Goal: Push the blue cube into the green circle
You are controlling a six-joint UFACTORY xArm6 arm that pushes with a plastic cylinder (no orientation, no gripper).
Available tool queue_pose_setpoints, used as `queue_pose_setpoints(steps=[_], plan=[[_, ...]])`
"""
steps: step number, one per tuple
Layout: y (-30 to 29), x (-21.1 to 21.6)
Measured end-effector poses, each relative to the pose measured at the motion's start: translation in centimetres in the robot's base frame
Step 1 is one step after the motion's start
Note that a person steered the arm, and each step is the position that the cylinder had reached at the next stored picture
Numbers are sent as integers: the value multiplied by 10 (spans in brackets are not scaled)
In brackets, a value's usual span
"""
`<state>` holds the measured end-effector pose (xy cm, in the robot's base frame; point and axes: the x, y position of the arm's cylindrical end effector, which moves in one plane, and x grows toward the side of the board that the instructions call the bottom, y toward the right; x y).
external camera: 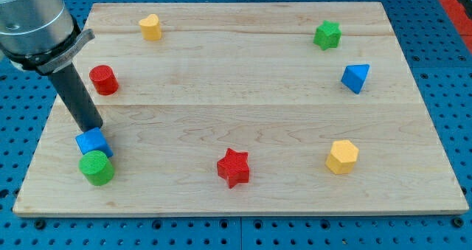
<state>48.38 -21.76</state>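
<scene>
Pressing against the upper edge of the blue cube, my tip sits at the view's lower left, just above the cube, and the dark rod slants up from there toward the view's top left. This tool has no jaws to spread or press together; it is a plain rod and pinches nothing. The blue cube lies directly toward the view's bottom from my tip, and the green circle lies just beyond it on the same line, its top edge touching or overlapping the cube's lower side. I judge the task nearly or already done: any further push would run toward the view's bottom, and that line also leads to the near edge of the surface, a pale wooden board, so little travel remains.

Elsewhere on the surface a red cylinder stands above the rod's base, a yellow heart-like block is near the top edge, a green star and a blue triangular block are at the upper right, a yellow hexagonal block is lower right, and a red star is at bottom centre. Under the board is a blue perforated table.
</scene>
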Motion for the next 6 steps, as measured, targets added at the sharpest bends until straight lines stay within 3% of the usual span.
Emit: queue_pose_setpoints(steps=[6], plan=[[32, -12]])
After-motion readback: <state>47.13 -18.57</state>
